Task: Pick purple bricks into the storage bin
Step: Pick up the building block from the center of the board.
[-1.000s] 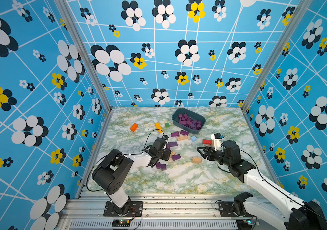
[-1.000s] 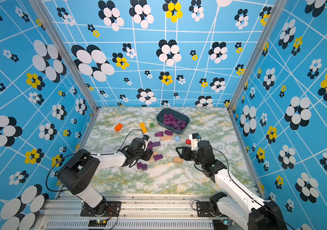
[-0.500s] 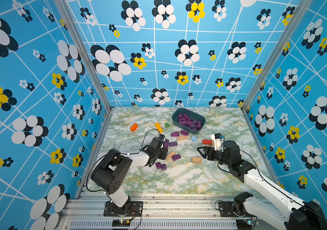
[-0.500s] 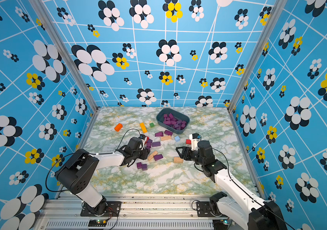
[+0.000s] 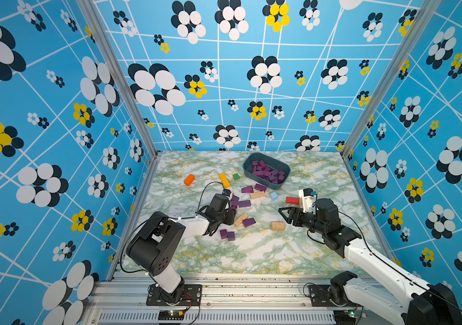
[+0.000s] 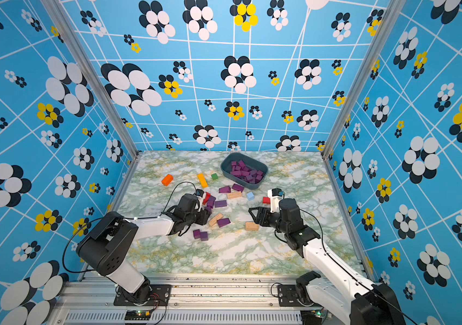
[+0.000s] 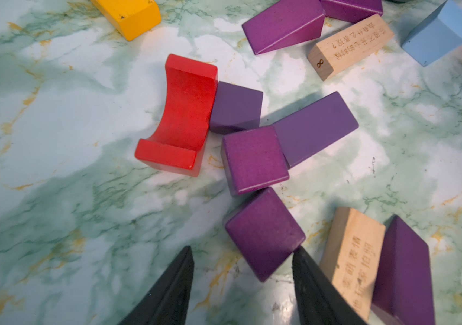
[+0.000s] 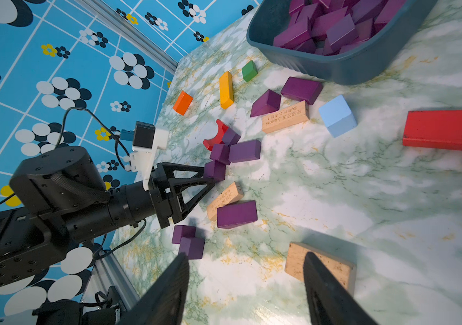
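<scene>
Low in the left wrist view, left gripper stands parted, not clamped, a purple cube at its mouth. Right gripper gapes empty over a tan block. Bin, just right of centre in both top views, holds many purple bricks. Others lie loose to its lower left.

Purple bricks inside, beside storage bin
</scene>
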Robot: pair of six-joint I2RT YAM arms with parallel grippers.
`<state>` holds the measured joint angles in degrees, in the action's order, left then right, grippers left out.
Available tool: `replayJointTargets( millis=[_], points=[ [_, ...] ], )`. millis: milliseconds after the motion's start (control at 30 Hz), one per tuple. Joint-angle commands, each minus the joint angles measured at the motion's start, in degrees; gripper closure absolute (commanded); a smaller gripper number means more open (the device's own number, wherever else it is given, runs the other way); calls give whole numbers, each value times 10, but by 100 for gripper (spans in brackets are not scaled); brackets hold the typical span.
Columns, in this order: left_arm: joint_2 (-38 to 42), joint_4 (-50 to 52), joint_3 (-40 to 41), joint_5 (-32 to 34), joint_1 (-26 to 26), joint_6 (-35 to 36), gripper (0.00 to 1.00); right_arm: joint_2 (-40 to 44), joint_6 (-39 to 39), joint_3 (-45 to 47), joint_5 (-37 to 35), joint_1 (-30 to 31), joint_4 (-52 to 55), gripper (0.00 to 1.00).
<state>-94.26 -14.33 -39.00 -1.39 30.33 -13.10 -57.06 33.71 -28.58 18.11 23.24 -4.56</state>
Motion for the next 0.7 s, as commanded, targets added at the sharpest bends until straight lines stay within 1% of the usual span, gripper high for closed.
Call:
replayJointTargets(
  millis=[0, 167, 367, 500, 567, 667],
  points=[
    [0, -21, -3, -25, -6, -10, 41, -4, 3, -1, -10, 6, -20, 34],
    [-13, -19, -19, -34, -6, -36, 42, -6, -2, -2, -11, 6, -16, 33],
    [-17, -3, -30, -12, -3, -48, 43, -6, -5, 0, -13, 6, -12, 33],
    [-22, 34, -47, 20, 2, -62, 44, -9, -7, 1, -15, 6, -13, 34],
    [-28, 52, -57, 47, 11, -72, 47, -11, -6, 1, -15, 5, -15, 34],
    [-39, 68, -71, 76, 25, -81, 48, -12, -6, 0, -15, 6, -16, 33]
  ],
)
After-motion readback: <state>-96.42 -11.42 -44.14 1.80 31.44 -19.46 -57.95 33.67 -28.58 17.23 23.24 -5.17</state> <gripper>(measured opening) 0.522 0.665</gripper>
